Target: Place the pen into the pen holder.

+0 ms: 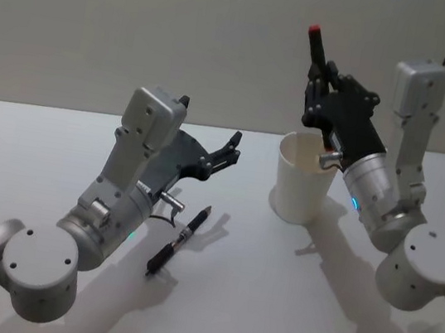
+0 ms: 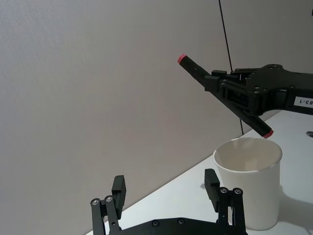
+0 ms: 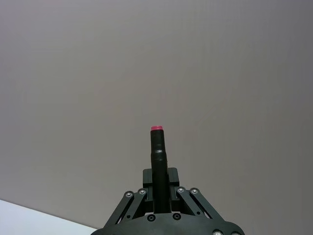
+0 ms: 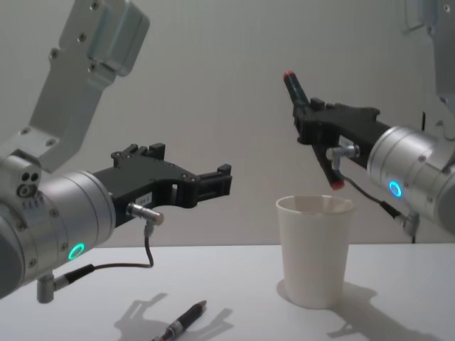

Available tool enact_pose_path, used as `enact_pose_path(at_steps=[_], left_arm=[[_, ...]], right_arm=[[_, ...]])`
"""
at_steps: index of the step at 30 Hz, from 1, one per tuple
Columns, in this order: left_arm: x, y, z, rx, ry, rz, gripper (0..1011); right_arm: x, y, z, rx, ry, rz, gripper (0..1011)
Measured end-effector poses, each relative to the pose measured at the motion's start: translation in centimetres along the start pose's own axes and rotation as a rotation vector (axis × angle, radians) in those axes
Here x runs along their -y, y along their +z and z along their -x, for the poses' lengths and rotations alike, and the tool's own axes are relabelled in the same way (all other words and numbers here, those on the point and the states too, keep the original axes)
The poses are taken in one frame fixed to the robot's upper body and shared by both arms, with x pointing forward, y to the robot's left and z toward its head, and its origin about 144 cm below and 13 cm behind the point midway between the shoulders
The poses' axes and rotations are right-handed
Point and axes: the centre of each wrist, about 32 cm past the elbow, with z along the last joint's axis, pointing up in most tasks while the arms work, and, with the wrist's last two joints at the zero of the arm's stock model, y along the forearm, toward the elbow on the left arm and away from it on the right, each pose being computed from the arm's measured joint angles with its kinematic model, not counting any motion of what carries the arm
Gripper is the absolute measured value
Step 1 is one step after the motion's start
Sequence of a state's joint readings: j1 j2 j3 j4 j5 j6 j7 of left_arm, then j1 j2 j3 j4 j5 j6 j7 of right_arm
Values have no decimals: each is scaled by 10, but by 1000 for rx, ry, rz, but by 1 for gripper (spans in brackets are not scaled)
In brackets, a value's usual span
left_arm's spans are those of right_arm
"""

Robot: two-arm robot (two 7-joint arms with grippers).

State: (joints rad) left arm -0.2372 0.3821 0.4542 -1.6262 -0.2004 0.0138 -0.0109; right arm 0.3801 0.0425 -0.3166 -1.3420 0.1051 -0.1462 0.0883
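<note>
right gripper (image 3: pixel 159 178): clamped on pen (image 4: pixel 293 85), tilted, lower end over cup (image 4: pixel 315 249) for drop | left gripper (image 2: pixel 165 183): wide, idle

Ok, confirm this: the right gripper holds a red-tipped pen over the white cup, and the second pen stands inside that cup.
Wrong on the second pen: the head view shows it lying on the table by the open left gripper, not in the white cup. The right gripper does hold the red-tipped pen over it.
</note>
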Motion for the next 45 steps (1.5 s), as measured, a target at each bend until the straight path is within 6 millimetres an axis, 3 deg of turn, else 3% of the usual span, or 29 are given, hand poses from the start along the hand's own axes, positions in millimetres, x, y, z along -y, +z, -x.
enact_pose_path(at_steps=[45], left_arm=[[0,0,0,0,0,0,1001]], right_arm=[[1,-30,3,-29,14,43,168]])
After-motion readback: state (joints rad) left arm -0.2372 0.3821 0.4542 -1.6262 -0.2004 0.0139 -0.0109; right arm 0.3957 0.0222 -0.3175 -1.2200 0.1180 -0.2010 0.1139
